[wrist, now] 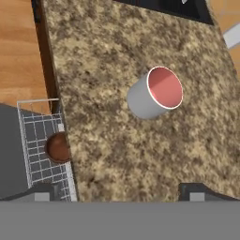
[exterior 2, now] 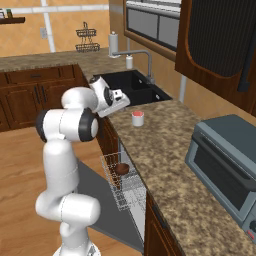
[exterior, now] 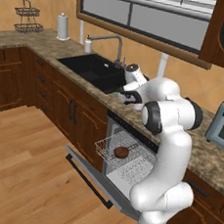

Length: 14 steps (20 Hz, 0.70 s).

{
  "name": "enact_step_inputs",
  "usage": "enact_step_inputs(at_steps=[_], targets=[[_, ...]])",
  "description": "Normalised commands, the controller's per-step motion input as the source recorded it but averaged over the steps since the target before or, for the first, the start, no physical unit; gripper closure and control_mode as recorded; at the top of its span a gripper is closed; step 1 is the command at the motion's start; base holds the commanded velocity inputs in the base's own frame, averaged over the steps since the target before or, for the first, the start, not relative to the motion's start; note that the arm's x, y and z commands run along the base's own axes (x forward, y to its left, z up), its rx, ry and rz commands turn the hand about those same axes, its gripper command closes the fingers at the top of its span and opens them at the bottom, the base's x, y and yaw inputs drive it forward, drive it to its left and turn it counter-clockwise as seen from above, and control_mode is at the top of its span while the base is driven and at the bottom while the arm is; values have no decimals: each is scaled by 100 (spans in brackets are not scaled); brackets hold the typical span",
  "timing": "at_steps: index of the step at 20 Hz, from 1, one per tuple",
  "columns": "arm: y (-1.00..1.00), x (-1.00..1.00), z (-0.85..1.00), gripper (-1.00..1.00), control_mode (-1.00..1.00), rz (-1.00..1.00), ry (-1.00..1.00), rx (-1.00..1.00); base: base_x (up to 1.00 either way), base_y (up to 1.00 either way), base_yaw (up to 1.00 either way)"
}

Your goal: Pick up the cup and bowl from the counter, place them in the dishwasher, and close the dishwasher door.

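Note:
The grey-white cup (wrist: 154,93) with a red inside stands upright on the granite counter (wrist: 108,47); it also shows in the right base view as the cup (exterior 2: 137,118). My gripper (wrist: 122,192) hovers open above the counter, short of the cup, with nothing between its fingers. From the right base view the gripper (exterior 2: 121,102) is just left of the cup and higher. The dark reddish-brown bowl (wrist: 58,146) lies in the dishwasher's pulled-out white wire rack (exterior: 128,160), where the bowl (exterior: 121,152) rests near its front. The dishwasher door (exterior: 96,181) hangs open and low.
A black sink (exterior: 94,70) with a faucet (exterior: 117,43) lies beyond the cup. A grey toaster oven (exterior 2: 225,160) sits on the counter to the right. A white dispenser (exterior: 87,45), a paper towel roll (exterior: 63,27) and a wire stand (exterior: 28,18) stand farther back.

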Motion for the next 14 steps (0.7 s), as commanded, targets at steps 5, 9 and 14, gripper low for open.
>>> enact_step_inputs(at_steps=[5,9,14], targets=[[-13,42,0,-100,-100,0,-11,0,0,0,0],[-23,42,-1,-100,-100,0,-3,0,0,0,0],[-19,56,0,-100,-100,0,0,1,0,0,0]])
